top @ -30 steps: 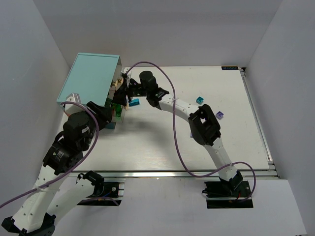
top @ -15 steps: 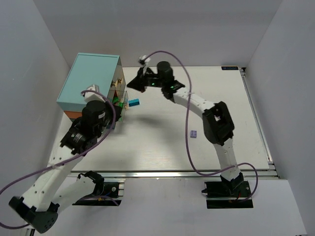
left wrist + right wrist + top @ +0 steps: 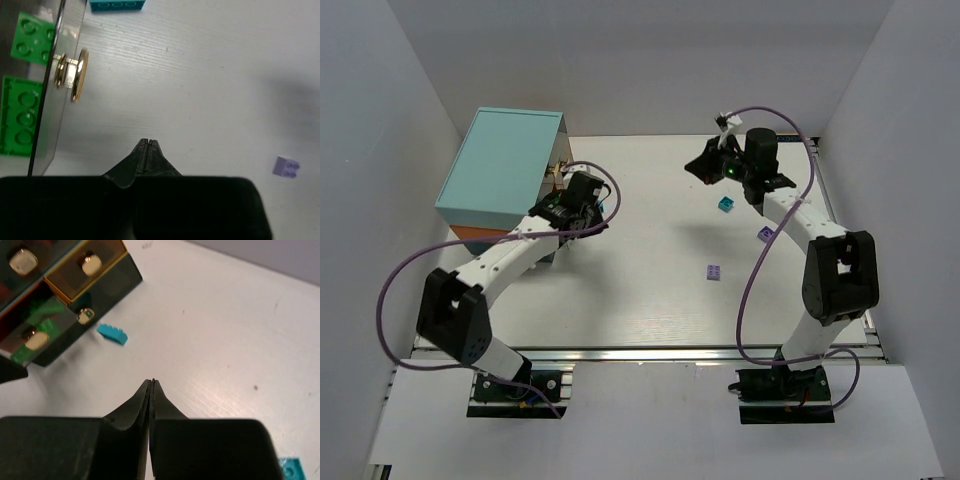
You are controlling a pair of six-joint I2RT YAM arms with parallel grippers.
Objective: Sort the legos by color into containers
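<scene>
The containers are clear drawers in a cabinet [image 3: 505, 165] with a light-teal top; the left wrist view shows one pulled-out drawer [image 3: 47, 100] with green legos [image 3: 20, 117] in it. My left gripper [image 3: 595, 215] [image 3: 148, 142] is shut and empty, just right of that drawer's brass knob [image 3: 77, 75]. A cyan lego [image 3: 117, 5] [image 3: 112, 333] lies by the cabinet. My right gripper [image 3: 694, 168] [image 3: 151, 382] hovers shut and empty over the far table. On the table lie another cyan lego [image 3: 726, 204] and two purple legos [image 3: 766, 234] [image 3: 715, 272].
The cabinet stands at the far left, its drawer fronts with brass knobs [image 3: 91, 263] facing right. White walls close in the table on the left, back and right. Purple cables loop above both arms.
Both grippers have shut, and the right one has left the drawers. The right arm has swung to the far right. The left arm now stretches out low beside the cabinet. A purple lego still lies mid-table.
</scene>
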